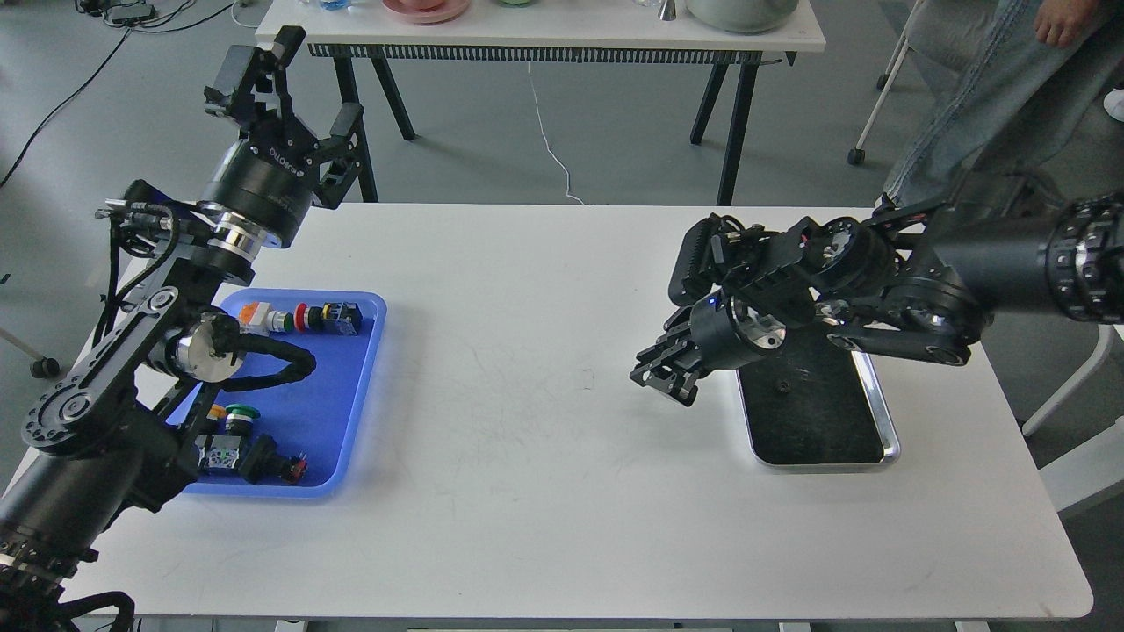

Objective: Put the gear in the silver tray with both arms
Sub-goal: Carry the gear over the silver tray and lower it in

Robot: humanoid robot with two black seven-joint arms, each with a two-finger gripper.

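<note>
The silver tray [885, 428] lies on the right half of the white table, its dark bottom in plain view. A small dark round piece [781, 384] lies on its bottom; I cannot tell whether it is the gear. My right gripper [665, 375] hangs just left of the tray's far left corner, above the table, pointing left and down. Its dark fingers cannot be told apart, and nothing shows in them. My left gripper [297, 95] is raised high over the table's far left corner, open and empty.
A blue plastic tray [351, 412] at the left holds several push-button parts [303, 318]. A second table [544, 35] with dishes stands behind. A person's legs [957, 114] are at the back right.
</note>
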